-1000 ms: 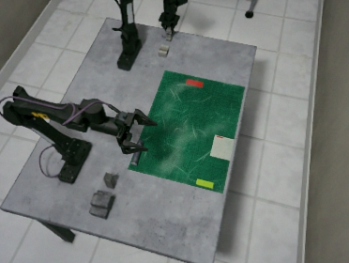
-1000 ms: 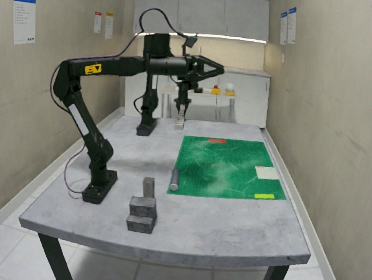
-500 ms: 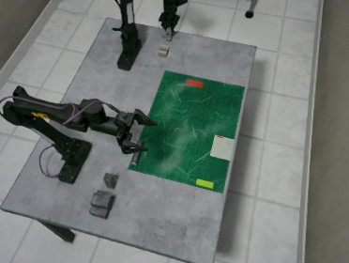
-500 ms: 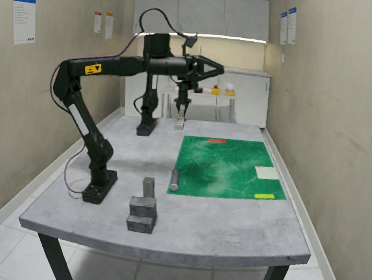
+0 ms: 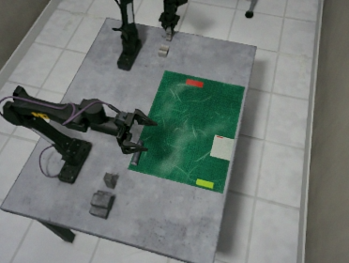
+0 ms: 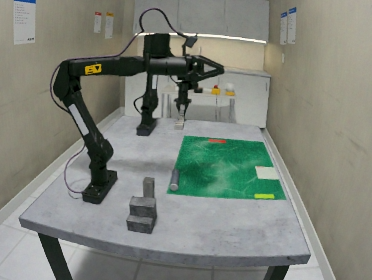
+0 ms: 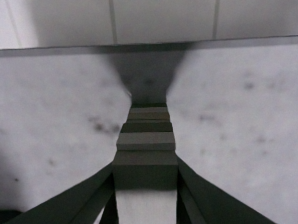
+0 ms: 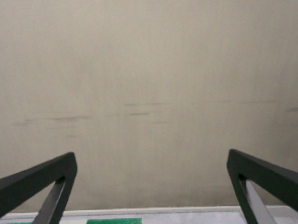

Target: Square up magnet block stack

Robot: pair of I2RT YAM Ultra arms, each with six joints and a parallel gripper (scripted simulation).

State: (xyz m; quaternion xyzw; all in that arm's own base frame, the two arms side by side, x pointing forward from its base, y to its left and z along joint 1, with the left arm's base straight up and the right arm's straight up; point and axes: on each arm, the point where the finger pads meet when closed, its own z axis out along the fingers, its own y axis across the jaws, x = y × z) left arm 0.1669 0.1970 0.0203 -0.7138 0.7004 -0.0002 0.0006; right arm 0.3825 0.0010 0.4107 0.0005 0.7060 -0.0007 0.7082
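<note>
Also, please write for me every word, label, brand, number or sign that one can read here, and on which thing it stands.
No text is readable in any view.
Yellow sticker on the near arm: black marks, too small.
Wall sheets with blue headers: lines too small.
Wall sheets with red and orange headers: too small.
</note>
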